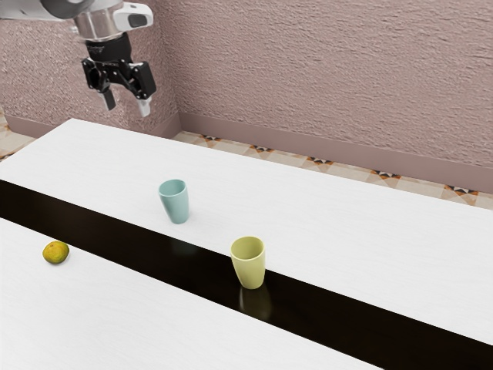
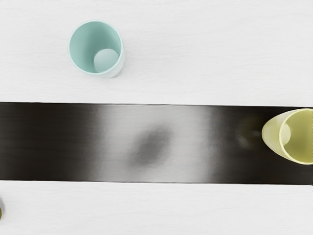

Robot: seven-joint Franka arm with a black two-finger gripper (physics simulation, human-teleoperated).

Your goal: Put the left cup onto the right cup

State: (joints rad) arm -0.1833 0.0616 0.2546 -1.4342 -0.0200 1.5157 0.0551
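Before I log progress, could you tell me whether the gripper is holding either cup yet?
No, the open gripper hangs empty above the table, while the teal cup and yellow-green cup stand on it.

The silver-and-white Franka arm [image 1: 96, 23] comes in at the exterior view's upper left, with its last link pointing almost straight down. At its end the black two-finger gripper [image 1: 127, 102] hangs high up. Its two fingers [image 1: 144, 106] are spread well apart with nothing between them, their tips aimed downward.
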